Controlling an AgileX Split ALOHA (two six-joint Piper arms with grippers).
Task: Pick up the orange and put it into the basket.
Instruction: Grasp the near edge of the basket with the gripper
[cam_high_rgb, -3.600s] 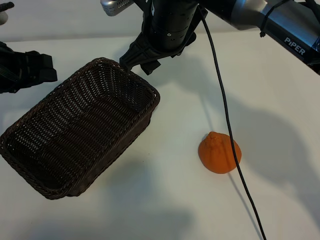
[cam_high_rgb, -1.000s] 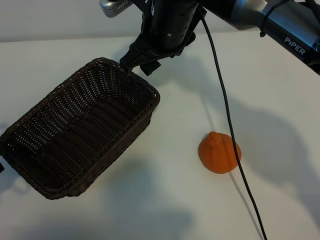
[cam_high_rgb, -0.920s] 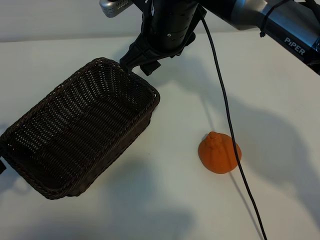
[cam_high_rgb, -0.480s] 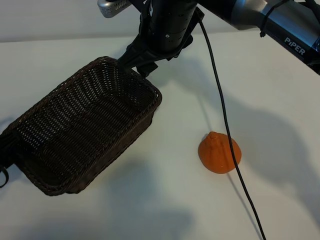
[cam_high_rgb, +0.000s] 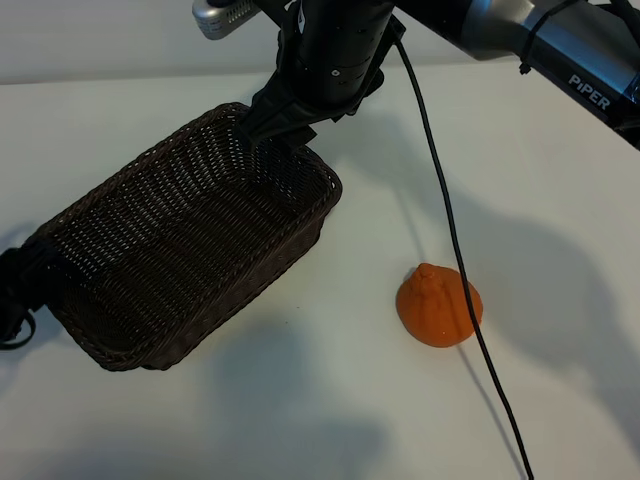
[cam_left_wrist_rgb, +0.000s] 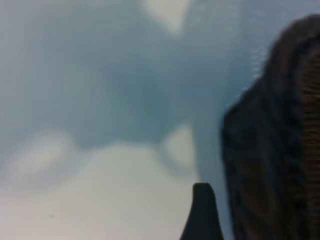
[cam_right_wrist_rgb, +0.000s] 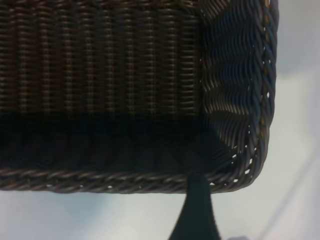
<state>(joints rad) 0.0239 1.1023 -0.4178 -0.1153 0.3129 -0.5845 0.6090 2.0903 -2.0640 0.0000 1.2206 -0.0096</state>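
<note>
The orange (cam_high_rgb: 439, 306) is sitting untouched on the table (cam_high_rgb: 560, 200), at 4 o'clock from the basket (cam_high_rgb: 190, 240). Your right end effector (cam_high_rgb: 275, 128) is hovering, jaws apart, over the basket's far rim; your left end effector (cam_high_rgb: 12, 290), also apart, is nudging its near end. Next, you are needing a reach to the orange.

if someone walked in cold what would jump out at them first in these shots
Probably the orange, the one bright thing, lying alone on the white table with a black cable across it. Next, the dark wicker basket lying slantwise to its left, empty. The right gripper hangs over the basket's far corner, while the left gripper sits at its near end.
</note>
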